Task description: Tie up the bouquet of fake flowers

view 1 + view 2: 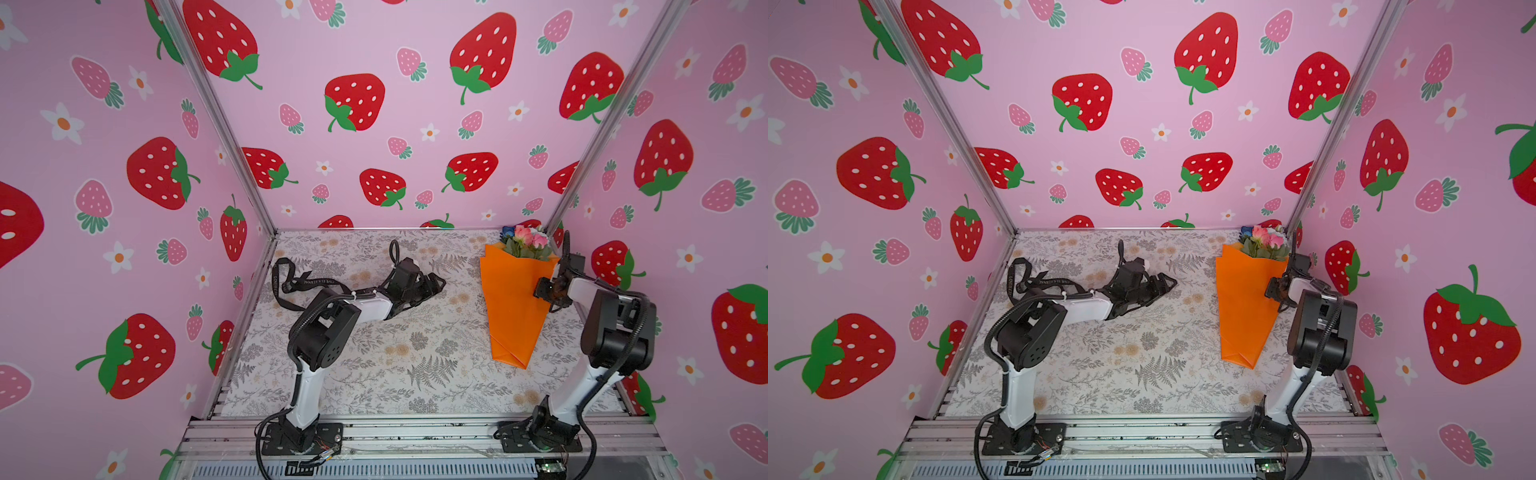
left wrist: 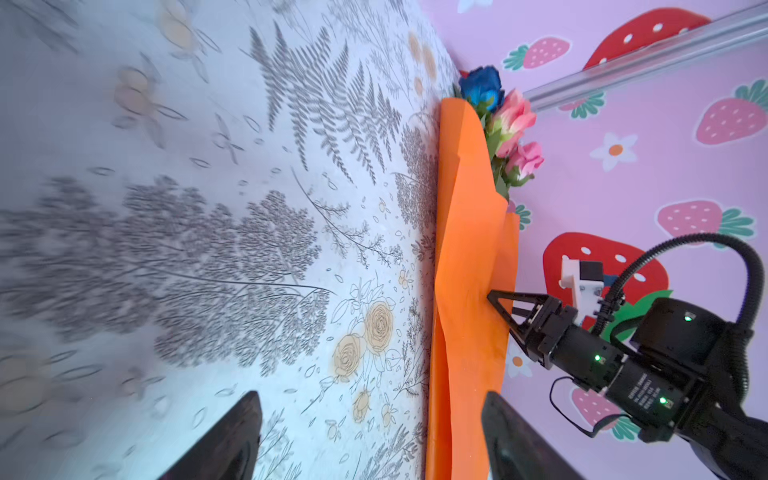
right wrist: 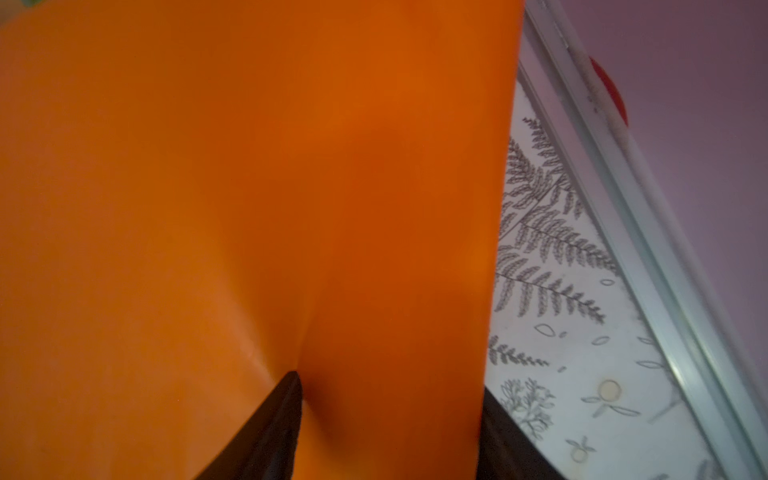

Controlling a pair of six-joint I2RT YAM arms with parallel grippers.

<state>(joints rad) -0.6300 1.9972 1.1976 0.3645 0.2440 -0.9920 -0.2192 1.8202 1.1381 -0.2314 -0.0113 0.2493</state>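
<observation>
The bouquet of fake flowers lies at the right of the table. It is wrapped in an orange paper cone, and pink and blue blooms stick out toward the back wall. My right gripper is at the cone's right edge. Its jaws are open around the paper's edge, one finger on top of the paper and one beside it. My left gripper hovers open over mid-table, left of the cone, holding nothing.
A long black ribbon with pale lettering lies looped at the back left, partly behind my left arm. The table has a floral cover. Strawberry-print walls close in three sides, and the right wall is close to the bouquet.
</observation>
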